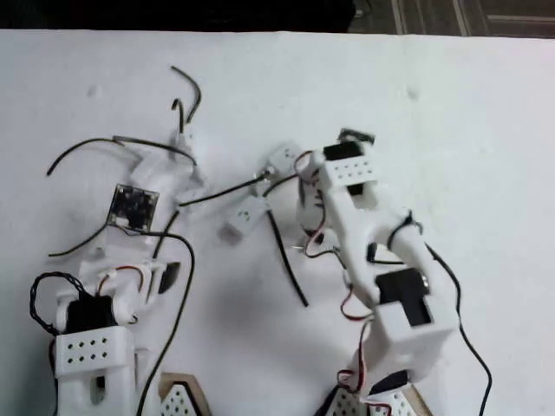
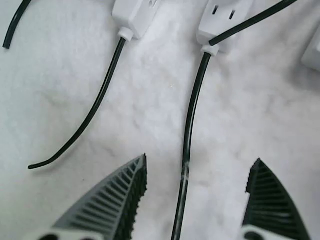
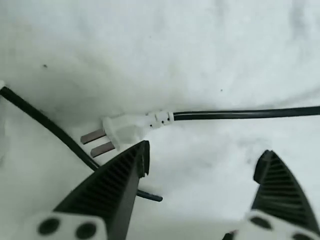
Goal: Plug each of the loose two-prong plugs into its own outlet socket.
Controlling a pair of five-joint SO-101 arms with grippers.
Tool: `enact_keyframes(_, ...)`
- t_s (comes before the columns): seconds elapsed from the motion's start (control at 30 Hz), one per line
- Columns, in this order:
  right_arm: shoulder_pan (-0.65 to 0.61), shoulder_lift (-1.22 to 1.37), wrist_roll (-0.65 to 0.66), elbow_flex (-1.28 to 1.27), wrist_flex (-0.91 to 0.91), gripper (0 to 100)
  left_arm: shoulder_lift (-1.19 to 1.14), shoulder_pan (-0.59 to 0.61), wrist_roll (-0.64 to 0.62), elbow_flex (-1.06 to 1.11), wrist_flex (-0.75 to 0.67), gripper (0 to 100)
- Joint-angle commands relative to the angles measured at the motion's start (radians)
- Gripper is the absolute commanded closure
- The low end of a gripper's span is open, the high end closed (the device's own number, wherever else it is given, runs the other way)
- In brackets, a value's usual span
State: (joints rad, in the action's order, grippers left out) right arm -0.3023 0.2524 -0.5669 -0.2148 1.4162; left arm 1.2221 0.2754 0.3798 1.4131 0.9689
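The right gripper [image 3: 205,162] is hovering over the white table [image 3: 200,50], its dark ribbed fingers [image 3: 125,185] standing wide apart around nothing. A white two-prong plug [image 3: 127,130] is lying just ahead of one fingertip, its prongs [image 3: 95,141] pointing away from the gap. Its black cord [image 3: 245,114] is running across ahead of both fingers. A second black cord [image 3: 45,120] is passing beneath that same finger, possibly brushing the prongs.

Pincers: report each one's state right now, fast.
Left pincer: open, holding nothing, straddling a cord.
Right pincer: open, holding nothing, over a plug.
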Motion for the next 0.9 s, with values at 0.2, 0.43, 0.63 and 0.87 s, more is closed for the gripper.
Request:
enact_keyframes(0.2,-0.015,0.246,-0.074,0.195,0.01,65.1,0.015,0.007,-0.003,-0.003,-0.015,68)
enact_keyframes(0.43,-0.008,0.262,-0.072,0.334,0.148,65.1,0.015,0.007,-0.003,-0.003,-0.015,68)
enact_keyframes(0.63,0.047,0.26,-0.063,0.419,0.229,65.1,0.015,0.007,-0.003,-0.003,-0.015,68)
enact_keyframes(0.87,0.076,0.182,-0.061,0.423,0.297,65.1,0.015,0.007,-0.003,-0.003,-0.015,68)
